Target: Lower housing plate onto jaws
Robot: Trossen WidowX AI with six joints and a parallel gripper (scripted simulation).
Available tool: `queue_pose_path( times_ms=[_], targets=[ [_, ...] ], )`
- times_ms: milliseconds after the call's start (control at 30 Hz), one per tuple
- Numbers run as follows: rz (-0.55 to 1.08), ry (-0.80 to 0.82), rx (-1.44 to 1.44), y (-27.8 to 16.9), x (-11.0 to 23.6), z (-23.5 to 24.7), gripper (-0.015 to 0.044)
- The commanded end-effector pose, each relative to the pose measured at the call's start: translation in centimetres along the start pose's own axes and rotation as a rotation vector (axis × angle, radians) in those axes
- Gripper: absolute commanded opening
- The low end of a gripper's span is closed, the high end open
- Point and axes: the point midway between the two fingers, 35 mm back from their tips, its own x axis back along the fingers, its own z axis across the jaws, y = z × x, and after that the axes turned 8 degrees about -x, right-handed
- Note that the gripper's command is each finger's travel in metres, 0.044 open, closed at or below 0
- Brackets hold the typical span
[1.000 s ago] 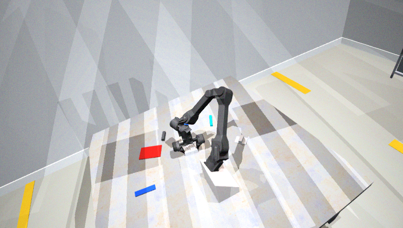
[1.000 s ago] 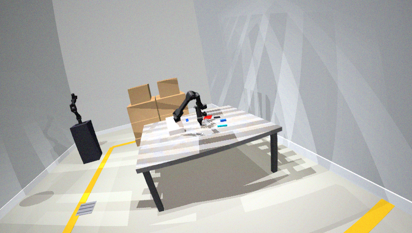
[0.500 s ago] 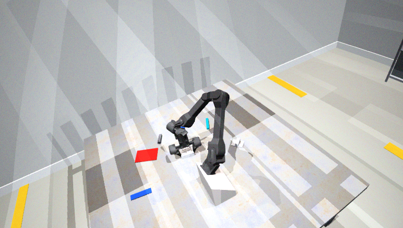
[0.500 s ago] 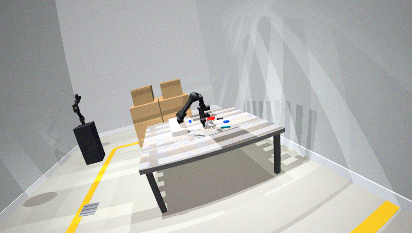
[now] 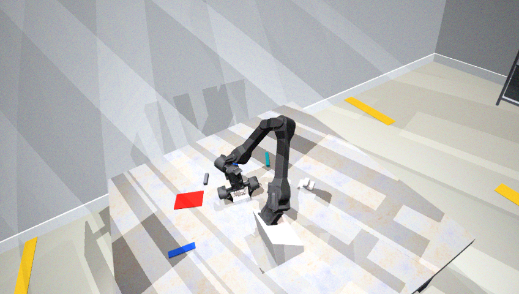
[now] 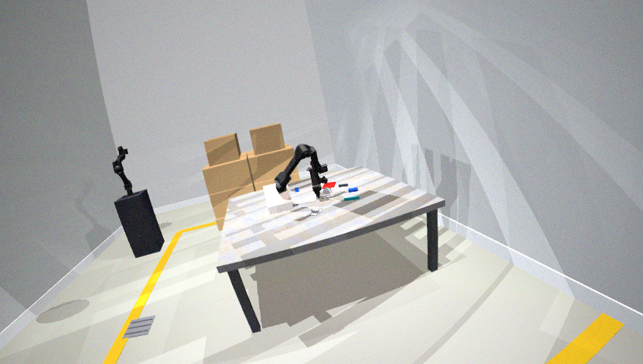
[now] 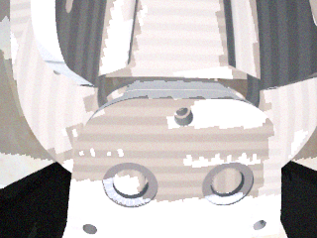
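one gripper [image 5: 238,193] [image 6: 317,196] [image 7: 173,170] pinching one white housing plate [image 7: 173,144] | plate sitting at tabletop's [image 5: 349,233] [image 6: 279,243] centre-left in top view, one red square [image 5: 188,199] [image 6: 329,184] lying at its nine o'clock | seating unclear

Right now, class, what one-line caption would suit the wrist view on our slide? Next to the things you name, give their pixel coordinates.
Gripper [image 5: 240,193] [image 7: 173,170] shut on the pale housing plate [image 5: 242,201] [image 7: 173,144], its two large ringed holes side by side.

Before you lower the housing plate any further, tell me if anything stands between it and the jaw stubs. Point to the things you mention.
Nothing visible does. The gripper [image 5: 240,192] [image 6: 318,196] is shut on the housing plate [image 7: 173,144], and no loose item shows over its two ringed holes. The wrist view doesn't show clearly what lies beneath the plate, so I can't rule out a snag there.
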Motion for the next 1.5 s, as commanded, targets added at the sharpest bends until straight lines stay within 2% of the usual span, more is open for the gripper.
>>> queue_pose_path(
  times_ms=[0,1133,1233,1267,1467],
  targets=[
    [0.0,-0.003,0.004,-0.05,-0.09,-0.08,0.0351],
    [0.0,-0.003,0.004,-0.05,-0.09,-0.08,0.0351],
    [0.0,0.0,0.0,0.0,0.0,0.0,0.043],
    [0.0,0.0,0.0,0.0,0.0,0.0,0.044],
    [0.0,0.0,0.0,0.0,0.0,0.0,0.044]
  ],
)
